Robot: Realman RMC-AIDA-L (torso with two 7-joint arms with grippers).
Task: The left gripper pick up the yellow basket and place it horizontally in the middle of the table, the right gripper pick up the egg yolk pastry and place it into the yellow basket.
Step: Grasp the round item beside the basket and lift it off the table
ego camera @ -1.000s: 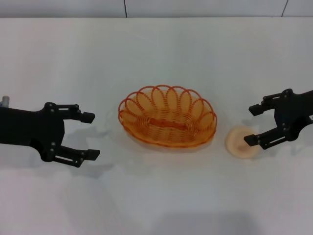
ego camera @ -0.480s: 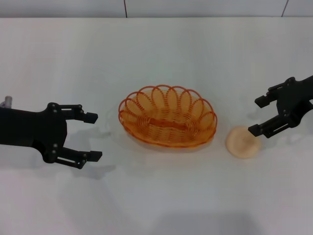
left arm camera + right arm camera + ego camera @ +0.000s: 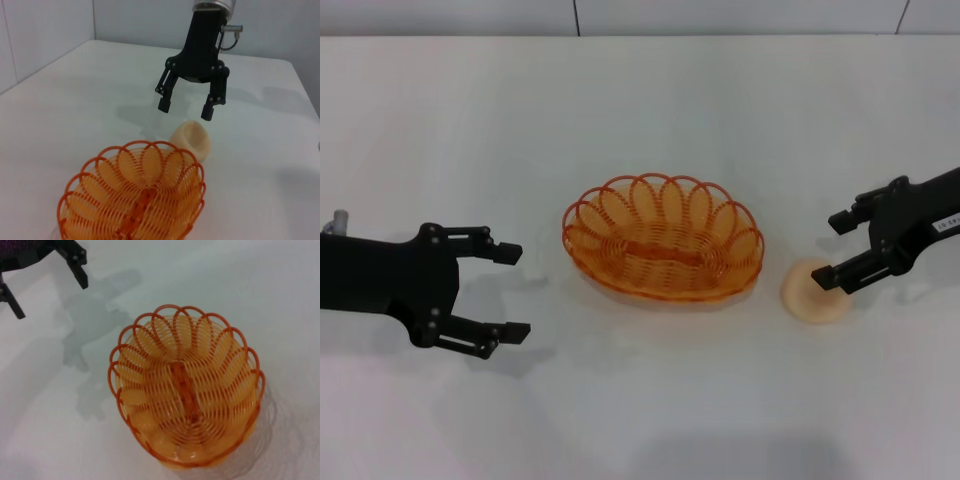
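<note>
The desk (image 3: 640,120) is a plain white surface that fills almost everything in sight, smooth and matte, with soft grey shadows lying under the arms and the basket. Along its far edge runs a pale wall, split by thin dark vertical seams. The yellow basket (image 3: 662,238) sits lengthwise across the middle of the desk, an oval of orange-yellow woven wire with a looped, scalloped rim, upright and with nothing inside it. To the robot's right of it, just beside its rim but apart from it, the egg yolk pastry (image 3: 814,292) rests on the bare desk, a small pale cream dome. The right end effector (image 3: 838,250) hangs over the pastry with its two black fingers spread apart, one finger above the pastry's near edge and the other farther back; seen from the left wrist, the fingertips sit above the pastry without touching it. A small white label shows on the arm behind it. On the other side, the left end effector (image 3: 512,293) is well apart from the basket, raised above the desk, pointing toward it with its fingers wide apart and nothing between them.
</note>
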